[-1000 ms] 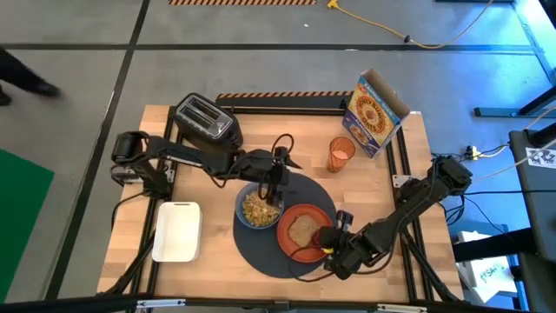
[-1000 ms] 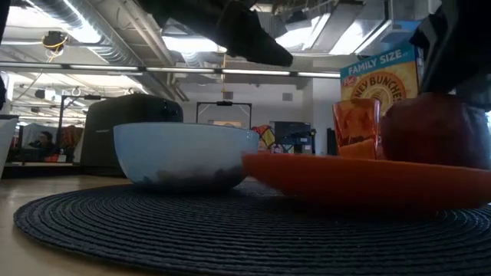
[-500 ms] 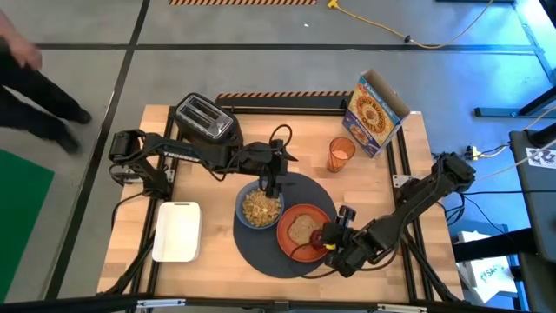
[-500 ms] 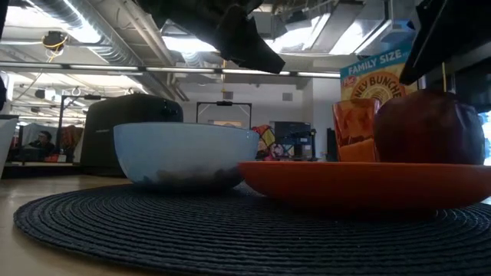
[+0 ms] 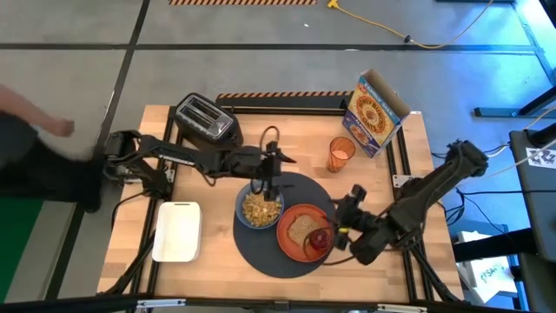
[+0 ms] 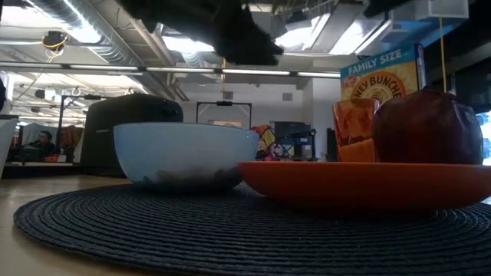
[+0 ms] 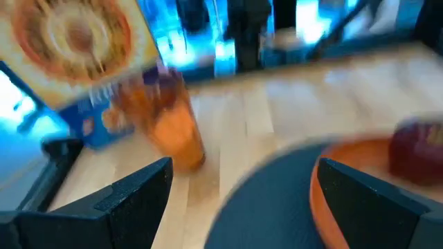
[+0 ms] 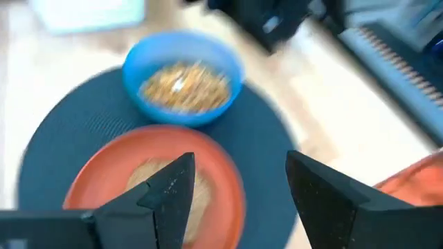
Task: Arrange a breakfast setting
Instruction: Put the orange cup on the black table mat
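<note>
A round dark-grey mat [image 5: 280, 254] carries a blue bowl [image 5: 259, 209] of cereal and an orange plate [image 5: 291, 246]. On the plate lie a toast slice [image 5: 301, 228] and a dark-red fruit [image 5: 320, 241], which sits on the plate's right part [image 6: 360, 180] beside the toast. A translucent orange cup [image 5: 340, 154] stands on the wood beyond the mat. My right gripper [image 8: 239, 162] hangs open above and to the right of the plate, with nothing between its fingers. My left gripper [image 7: 246, 166] is open and empty over the bowl's far rim.
A cereal box [image 5: 375, 113] stands at the far right, a black toaster [image 5: 207, 122] at the far left, and a white tray [image 5: 176, 230] lies at the near left. A person moves on the floor left of the table [image 5: 200, 187].
My right gripper has opened and risen, moving a little toward the table's far side. The fruit stays resting on the plate beside the toast.
</note>
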